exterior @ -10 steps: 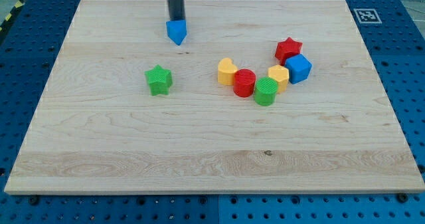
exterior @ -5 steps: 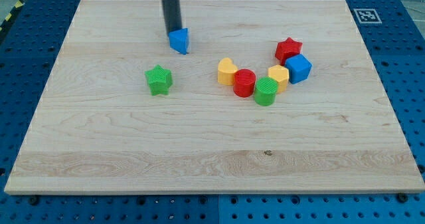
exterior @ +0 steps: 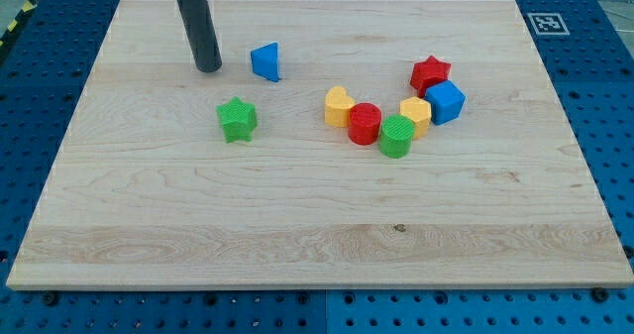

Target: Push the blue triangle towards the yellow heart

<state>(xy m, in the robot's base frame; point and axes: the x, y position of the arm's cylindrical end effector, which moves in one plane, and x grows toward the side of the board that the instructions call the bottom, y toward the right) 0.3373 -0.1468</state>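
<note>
My tip on board, no fingers, holding nothing, apart from blocks. Blue triangle near, at 3 o'clock from tip. Yellow heart at 4 o'clock from triangle. Push likely needs tip nearer triangle's 10 o'clock side.

There is 1 camera view only, so no part of the scene is shared with another. It looks down at a slant from above the view's bottom edge of the wooden board, facing toward the board's far edge at the view's top. The board narrows toward the top, which shows the tilt. The camera stands far enough back that nearly all 4 edges fit, with blue perforated table showing on either side. A black-and-white marker tag sits at the board's top right corner.
</note>
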